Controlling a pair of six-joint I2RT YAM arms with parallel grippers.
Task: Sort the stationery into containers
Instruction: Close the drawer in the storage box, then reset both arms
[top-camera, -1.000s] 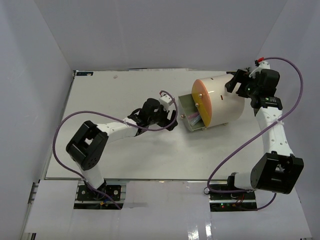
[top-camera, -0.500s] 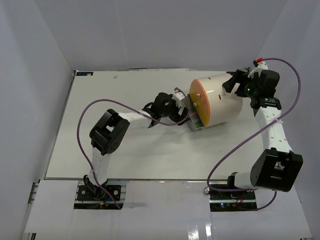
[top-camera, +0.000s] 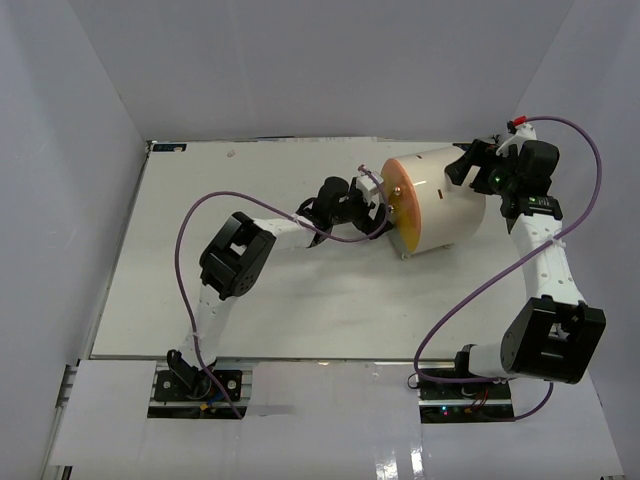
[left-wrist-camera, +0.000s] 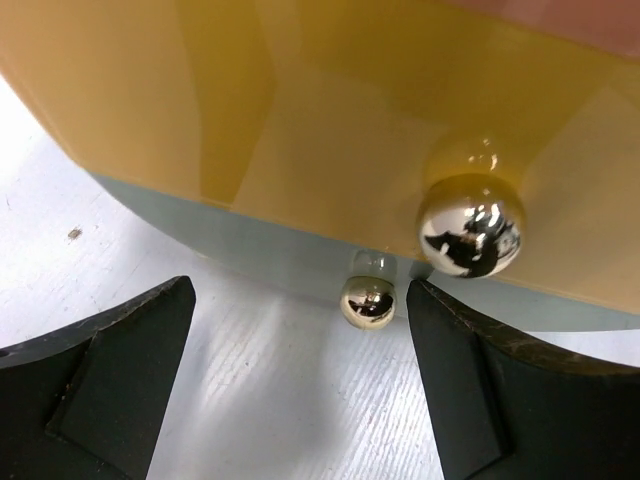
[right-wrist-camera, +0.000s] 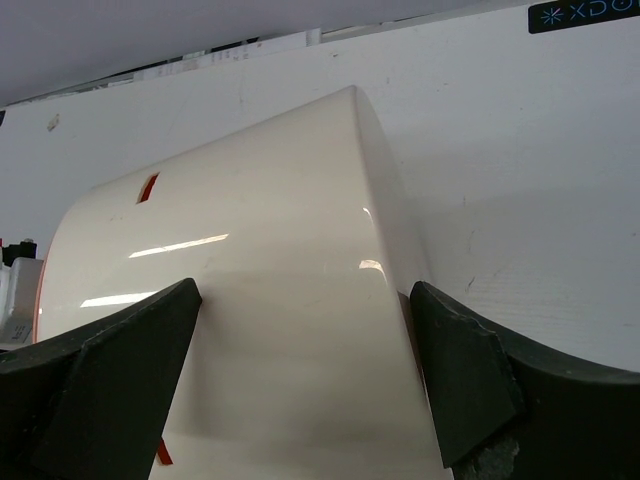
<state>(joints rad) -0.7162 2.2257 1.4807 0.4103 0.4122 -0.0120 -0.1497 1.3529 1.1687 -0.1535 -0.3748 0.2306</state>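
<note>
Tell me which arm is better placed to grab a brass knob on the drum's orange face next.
Left. The left tool is open at the orange face, a small brass knob between its fingers. The right tool straddles the far end of the drum.

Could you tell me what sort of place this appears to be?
Probably a robotics lab cell: white panels enclose a white table, with left arm and right arm bolted at its edge.

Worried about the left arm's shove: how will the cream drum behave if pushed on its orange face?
The drum stands on small feet, so it is unlikely to roll if nudged off-axis. Its glossy shell looks slippery and rigid, so it would likely slide, not dent. The right end effector, open at its rear, probably braces it.
</note>
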